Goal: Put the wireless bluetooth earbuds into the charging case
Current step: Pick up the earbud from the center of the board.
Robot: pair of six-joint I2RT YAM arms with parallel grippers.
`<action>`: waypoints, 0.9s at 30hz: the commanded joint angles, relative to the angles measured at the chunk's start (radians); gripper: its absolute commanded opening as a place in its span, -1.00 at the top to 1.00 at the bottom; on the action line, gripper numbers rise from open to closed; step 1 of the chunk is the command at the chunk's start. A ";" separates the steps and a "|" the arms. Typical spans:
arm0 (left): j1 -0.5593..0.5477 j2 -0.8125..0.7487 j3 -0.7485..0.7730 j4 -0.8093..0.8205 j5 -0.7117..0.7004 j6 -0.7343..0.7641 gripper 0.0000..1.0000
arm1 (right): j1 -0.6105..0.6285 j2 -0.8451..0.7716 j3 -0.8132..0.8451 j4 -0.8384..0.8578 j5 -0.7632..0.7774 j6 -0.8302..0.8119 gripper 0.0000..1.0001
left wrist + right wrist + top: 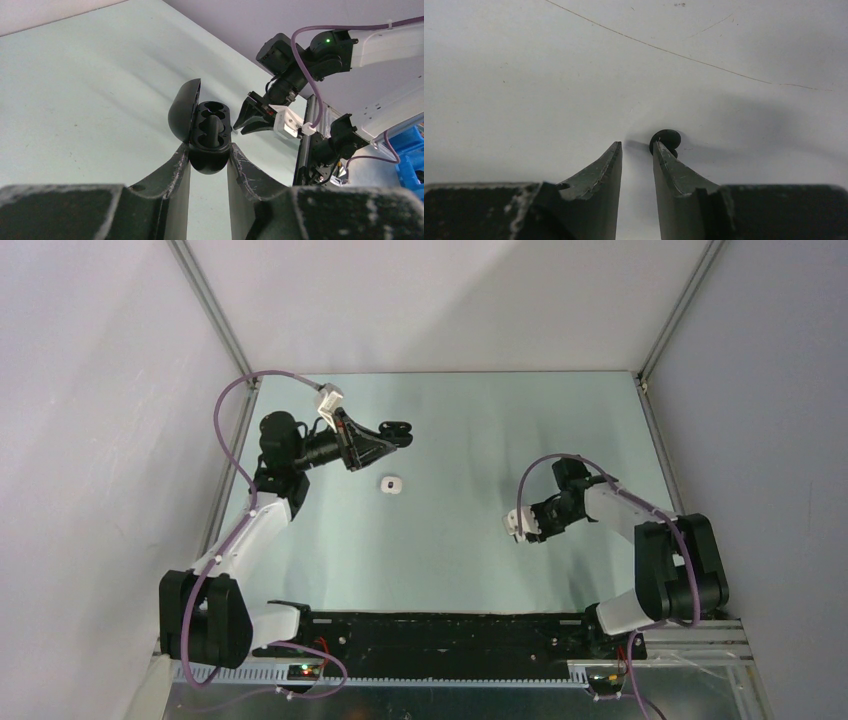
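Two hands. Left hand grips an open black case above the tabletop. Right hand, fingers slightly apart, holds nothing; a black earbud lies just beside one fingertip.

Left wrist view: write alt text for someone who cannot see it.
The left gripper clamps an open black charging case, lid swung left, wells facing the camera. Behind it, the right gripper points toward the pale table.
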 commanded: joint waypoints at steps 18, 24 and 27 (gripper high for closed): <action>0.007 0.003 0.038 -0.015 -0.008 0.040 1.00 | 0.010 0.081 0.040 0.099 0.037 0.078 0.27; 0.008 0.008 0.041 -0.016 -0.009 0.039 1.00 | 0.020 0.091 0.054 0.133 0.037 0.119 0.33; 0.007 0.008 0.042 -0.016 -0.011 0.038 1.00 | 0.024 0.091 0.056 0.161 0.038 0.134 0.36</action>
